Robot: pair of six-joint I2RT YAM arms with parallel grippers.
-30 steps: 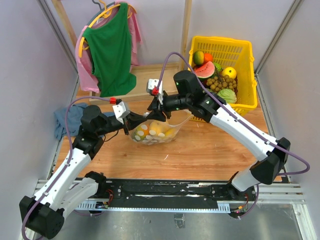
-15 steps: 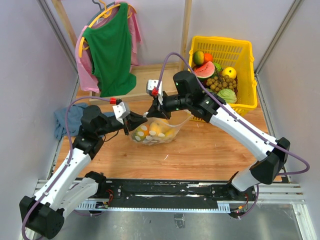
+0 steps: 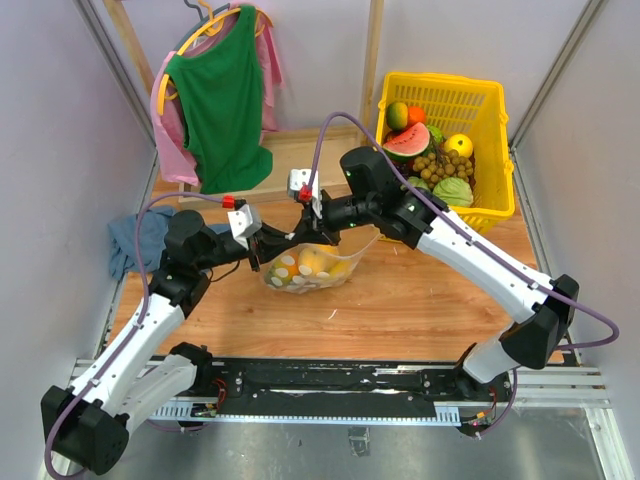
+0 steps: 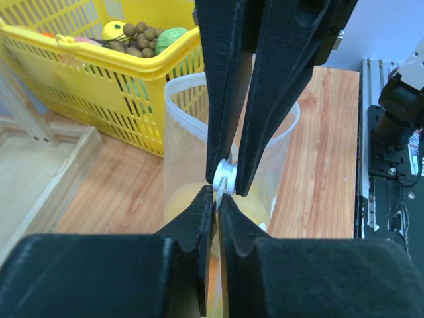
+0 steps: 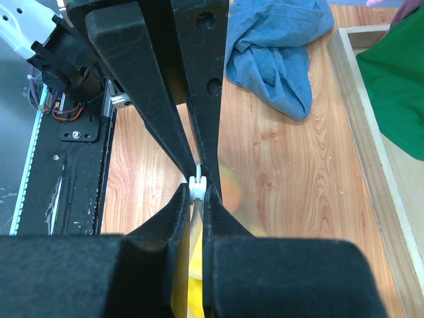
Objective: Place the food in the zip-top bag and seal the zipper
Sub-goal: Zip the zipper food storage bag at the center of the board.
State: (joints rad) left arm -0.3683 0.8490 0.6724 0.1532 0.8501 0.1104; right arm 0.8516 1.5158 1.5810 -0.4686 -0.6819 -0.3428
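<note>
The zipper (image 4: 225, 180) along the mouth of the zip-top bag (image 3: 343, 266) lies right where the two sets of jaws meet tip to tip, above the middle of the worktop (image 3: 420, 295). The right gripper (image 5: 197, 191) has its jaws closed hard on the zipper's small white tab. The left gripper (image 4: 216, 200) faces it from the other side, its jaws only a thin slit apart with the bag's edge running into that slit; whether they press on the plastic cannot be told. The food (image 3: 316, 261), yellow and orange fruit, sits inside the bag below both grippers. The top view alone shows the whole dotted pouch, sagging between the arms just left of the yellow basket (image 3: 497, 130), and a green shirt (image 3: 225, 100) hanging at the back. The left wrist view shows the clear bag wall standing open behind the tab, with the basket beyond it. The right wrist view looks the other way and shows the blue cloth (image 5: 275, 50) crumpled on the wood behind the left jaws. The left arm reaches up and rightward from its base with the elbow bent. The right arm stretches long from the lower right, across the worktop, its wrist turned down and leftward onto the bag's mouth.
</note>
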